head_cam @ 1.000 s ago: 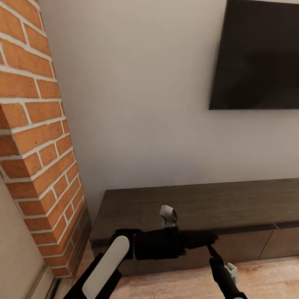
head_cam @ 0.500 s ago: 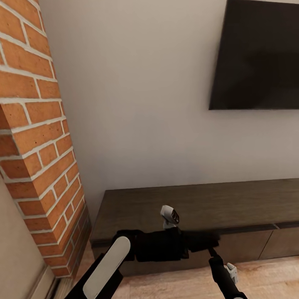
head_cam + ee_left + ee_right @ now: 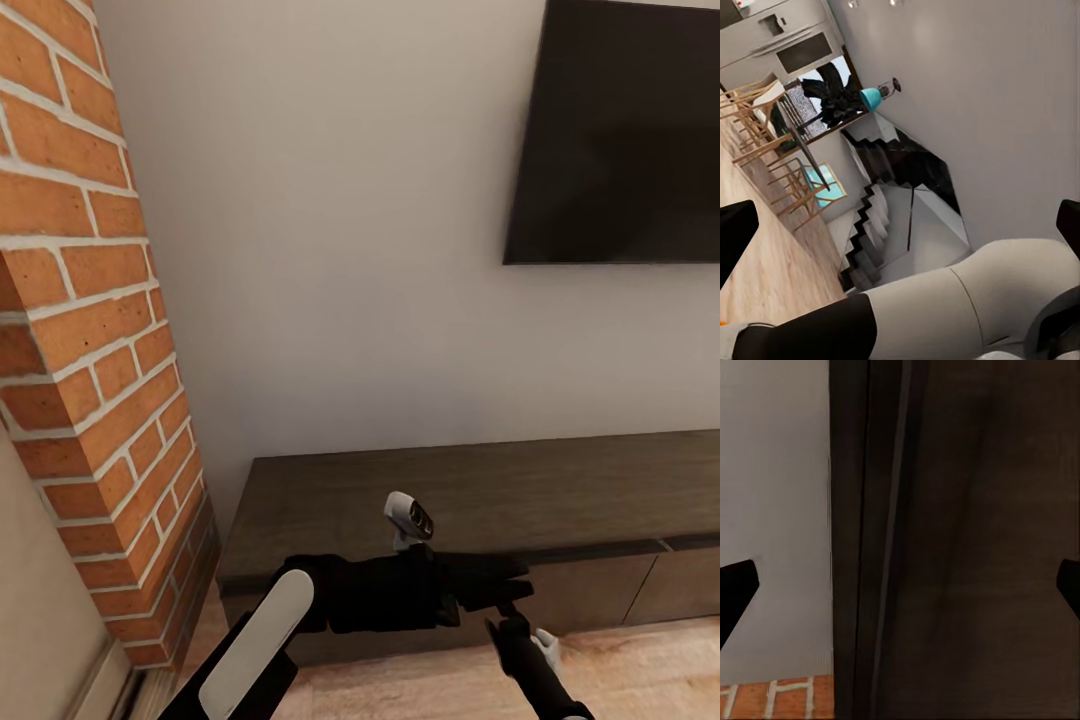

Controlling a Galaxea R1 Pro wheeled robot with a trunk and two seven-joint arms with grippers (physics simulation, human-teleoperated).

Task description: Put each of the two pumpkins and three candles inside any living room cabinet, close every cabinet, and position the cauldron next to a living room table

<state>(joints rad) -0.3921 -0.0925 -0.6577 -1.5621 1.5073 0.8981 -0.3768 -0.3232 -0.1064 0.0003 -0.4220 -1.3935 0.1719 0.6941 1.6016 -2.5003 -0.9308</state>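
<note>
Plainly, the main risk lies at the front lip of the long low dark-brown wooden cabinet. Its flat drawer fronts have no handles, so a fingertip meant to catch an edge has little to hook; it could slide off the smooth face, or press the front inward instead of drawing it out. The two arms also crowd each other at the unit's left end, close to the red brick column, and a careless swing could knock one arm against the other.

Seen from the head, the right gripper sits at the cabinet's front top edge, its black fingers low against the dark wood; whether they actually touch the wood I cannot tell. Its wrist camera shows the two fingertips wide apart with nothing between them, looking along the cabinet's edge toward the pale wall. The left gripper likewise stands spread and empty, pointing back across the room.
</note>
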